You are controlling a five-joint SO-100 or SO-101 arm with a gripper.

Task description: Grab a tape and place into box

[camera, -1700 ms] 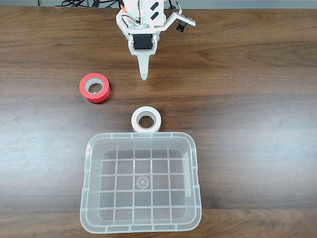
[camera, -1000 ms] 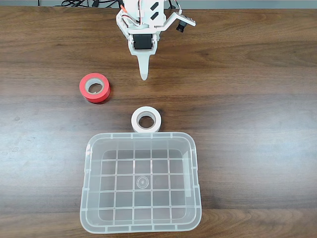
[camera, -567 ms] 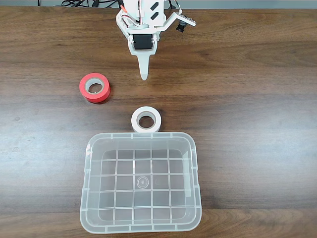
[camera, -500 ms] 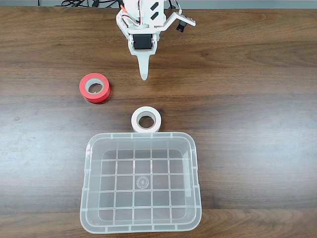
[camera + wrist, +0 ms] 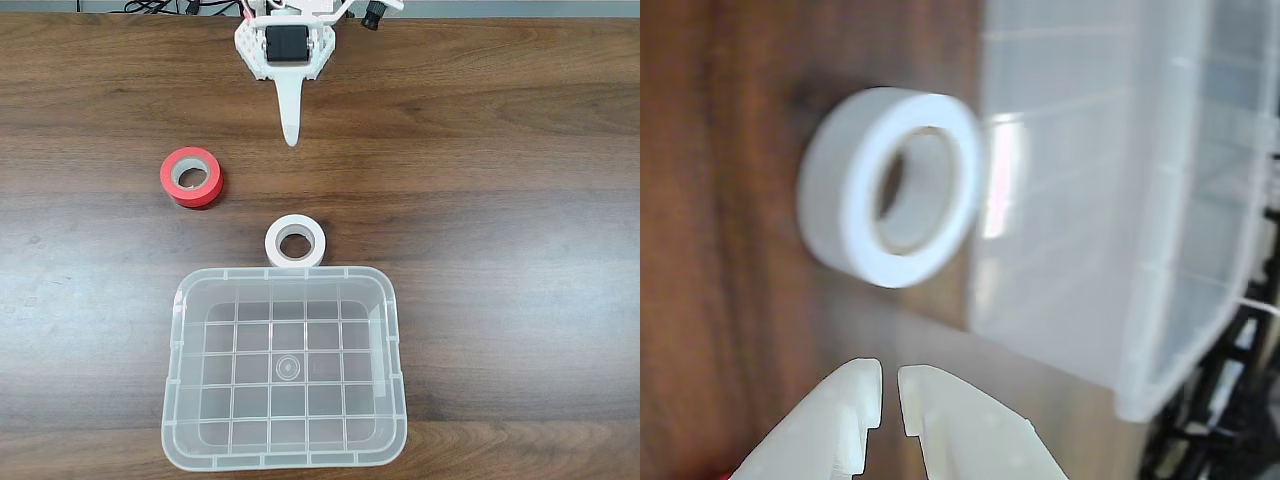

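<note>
- Your gripper (image 5: 291, 135) has pulled back toward the table's far edge since a moment ago, away from the white tape roll (image 5: 296, 242).
- Its fingers (image 5: 855, 400) are nearly closed, a thin gap between the tips, holding nothing.
- The tape lies flat, just beside the clear bin (image 5: 390, 330); the red roll (image 5: 192, 177) sits apart.
- Nothing is grasped yet; you'll likely need to open and descend.

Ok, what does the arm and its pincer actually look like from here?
White plastic throughout. In the fixed view the pincer tapers to one long pointed finger below a black servo block, with red and black cables behind and a small black camera on a side bracket. The wrist view shows two pale, blunt fingertips.
</note>
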